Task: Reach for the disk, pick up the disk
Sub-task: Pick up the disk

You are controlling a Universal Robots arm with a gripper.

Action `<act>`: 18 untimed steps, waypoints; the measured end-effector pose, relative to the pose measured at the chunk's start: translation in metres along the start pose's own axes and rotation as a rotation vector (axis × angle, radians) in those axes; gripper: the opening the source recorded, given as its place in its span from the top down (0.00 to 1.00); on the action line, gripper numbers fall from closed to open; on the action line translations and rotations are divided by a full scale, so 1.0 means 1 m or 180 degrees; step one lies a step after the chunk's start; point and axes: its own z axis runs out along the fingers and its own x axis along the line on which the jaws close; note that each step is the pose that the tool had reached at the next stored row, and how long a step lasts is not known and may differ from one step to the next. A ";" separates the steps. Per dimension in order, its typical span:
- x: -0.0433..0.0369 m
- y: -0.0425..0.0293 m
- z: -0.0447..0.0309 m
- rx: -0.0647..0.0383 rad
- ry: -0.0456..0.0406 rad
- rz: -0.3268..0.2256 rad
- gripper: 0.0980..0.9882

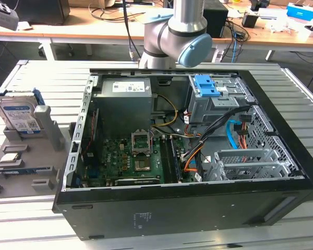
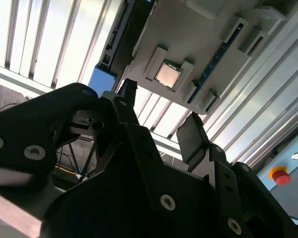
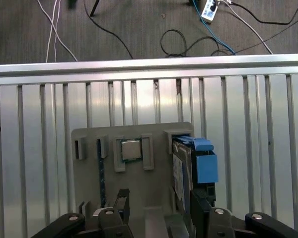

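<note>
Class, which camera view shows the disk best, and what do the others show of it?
The exterior view: the disk stands in the grey holder, its white-and-blue label facing the camera. The first wrist view shows it edge-on, with its blue rail. The second wrist view shows a blue patch, perhaps its rail.

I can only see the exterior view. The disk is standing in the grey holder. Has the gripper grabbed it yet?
Observer: No. In the first wrist view the gripper is open and holds nothing.
Operator: Is it pointing at the disk?
Observer: Roughly. In that view the disk sits just ahead of one finger, and the small square chip sits ahead of the other.
</note>
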 end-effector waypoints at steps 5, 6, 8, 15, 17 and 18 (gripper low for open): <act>-0.0099 0.0004 0.0000 0.0000 0.0000 0.0000 0.44; -0.0112 0.0004 0.0001 0.0000 0.0000 0.0000 0.44; -0.0135 0.0007 0.0001 0.0000 0.0000 0.0000 0.44; -0.0179 0.0013 0.0001 0.0000 0.0000 0.0000 0.44; -0.0191 0.0020 0.0002 0.0000 0.0000 0.0000 0.44; -0.0194 0.0022 0.0003 0.0000 0.0000 0.0000 0.44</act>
